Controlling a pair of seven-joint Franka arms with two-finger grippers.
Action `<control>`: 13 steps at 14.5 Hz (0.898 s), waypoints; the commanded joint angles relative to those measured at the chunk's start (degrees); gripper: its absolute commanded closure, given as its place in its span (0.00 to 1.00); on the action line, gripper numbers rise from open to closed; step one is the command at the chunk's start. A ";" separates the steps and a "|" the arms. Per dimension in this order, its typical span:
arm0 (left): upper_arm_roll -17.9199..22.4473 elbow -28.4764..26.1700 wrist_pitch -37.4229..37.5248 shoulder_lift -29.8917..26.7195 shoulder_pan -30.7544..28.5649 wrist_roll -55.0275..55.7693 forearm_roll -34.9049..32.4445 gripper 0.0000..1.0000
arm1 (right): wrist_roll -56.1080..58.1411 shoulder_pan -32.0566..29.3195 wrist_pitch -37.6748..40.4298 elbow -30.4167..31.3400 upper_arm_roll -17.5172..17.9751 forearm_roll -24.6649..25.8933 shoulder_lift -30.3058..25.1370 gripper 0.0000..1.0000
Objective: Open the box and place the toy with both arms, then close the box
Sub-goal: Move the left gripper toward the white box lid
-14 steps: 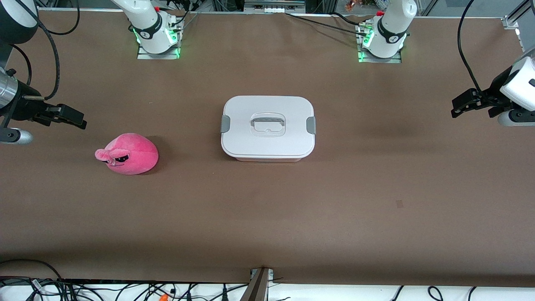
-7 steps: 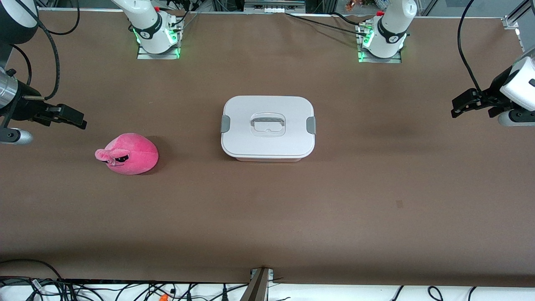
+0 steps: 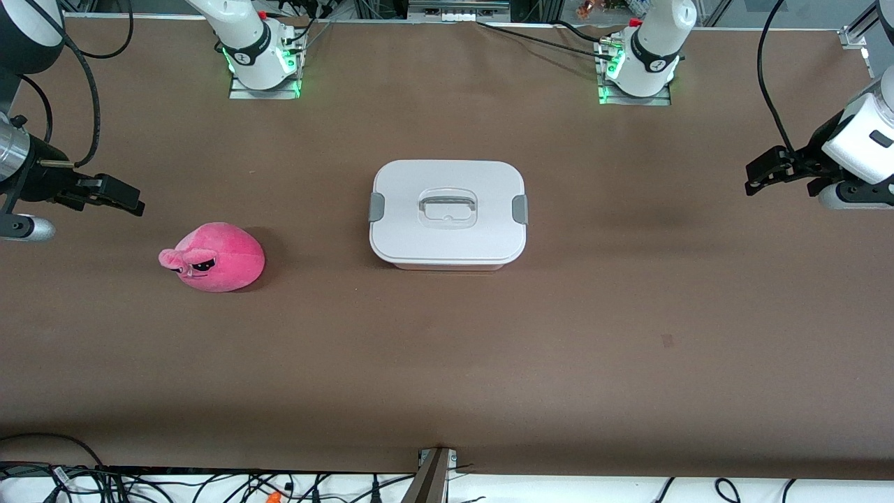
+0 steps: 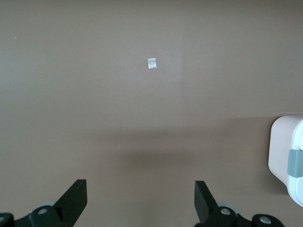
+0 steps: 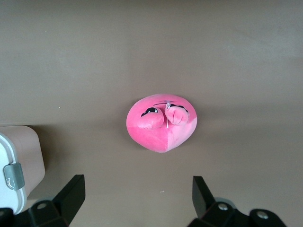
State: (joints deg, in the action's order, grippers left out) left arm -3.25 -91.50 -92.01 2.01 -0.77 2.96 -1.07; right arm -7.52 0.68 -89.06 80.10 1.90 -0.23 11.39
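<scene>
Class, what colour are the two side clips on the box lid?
Grey; the clips show best in the front view.

Pink toy (image 3: 218, 257), dark eyes; white box (image 3: 448, 213), grey clips; brown table (image 3: 628, 314).

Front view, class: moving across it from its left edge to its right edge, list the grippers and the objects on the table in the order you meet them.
right gripper → toy → box → left gripper
</scene>
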 commanded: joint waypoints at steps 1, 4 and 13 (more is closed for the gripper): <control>-2.19 1.76 5.14 0.10 -0.11 -0.85 2.04 0.00 | -0.47 -0.59 0.38 -0.03 0.74 0.67 -0.14 0.00; -4.82 2.47 8.77 0.45 -0.02 -1.82 7.38 0.00 | -0.47 -0.59 0.38 -0.03 0.74 0.67 -0.05 0.00; -19.06 3.61 5.99 5.81 4.97 -8.74 7.14 0.00 | -0.39 -0.59 0.21 -0.03 0.74 0.76 -0.05 0.00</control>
State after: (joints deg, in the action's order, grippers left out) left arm -20.46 -89.96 -84.05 5.82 1.76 -1.27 6.00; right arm -7.52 0.67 -89.06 80.14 1.91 -0.21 11.46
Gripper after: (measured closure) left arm 0.000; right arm 0.000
